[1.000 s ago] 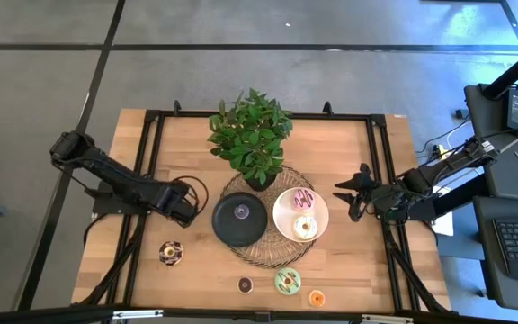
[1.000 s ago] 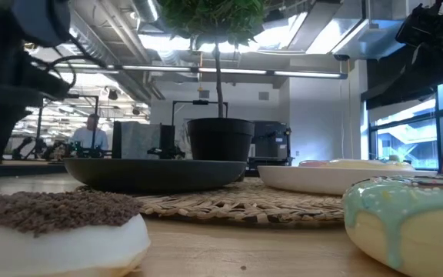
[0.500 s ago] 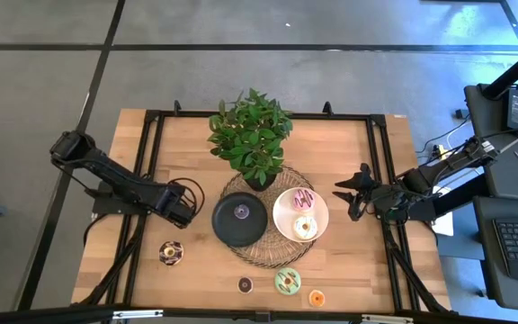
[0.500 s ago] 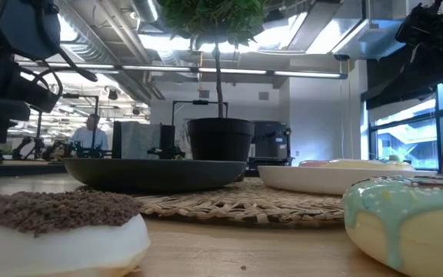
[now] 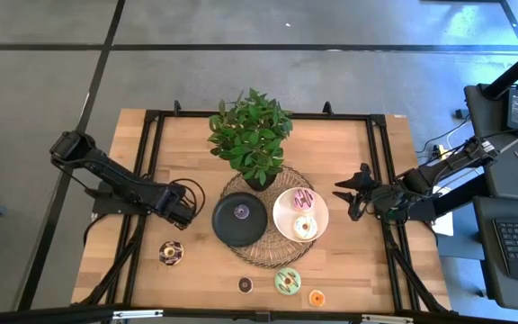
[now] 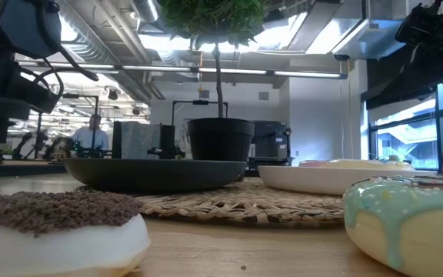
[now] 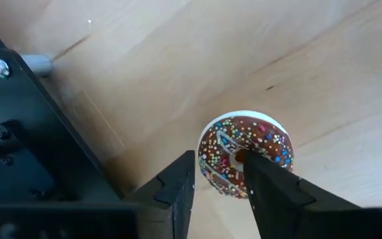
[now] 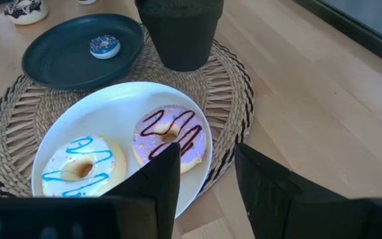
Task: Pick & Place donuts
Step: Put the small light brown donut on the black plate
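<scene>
Left gripper [image 7: 221, 182], part open and empty, above sprinkled donut [image 7: 245, 160]; likely light, rigid, best pinched across its ring

- The high view is evenly and softly lit; the counter [image 5: 349, 153] shows only faint shadows.
- In the low view, ceiling strip lights [image 6: 229, 71] and a window [image 6: 406, 138] glare bright, leaving the plant pot [image 6: 220, 138] a dark silhouette.
- There, the nearest donuts [image 6: 56, 231] are blurred.
- The left wrist view is warm and bright, its gripper fingers [image 7: 178, 189] soft-edged.
</scene>
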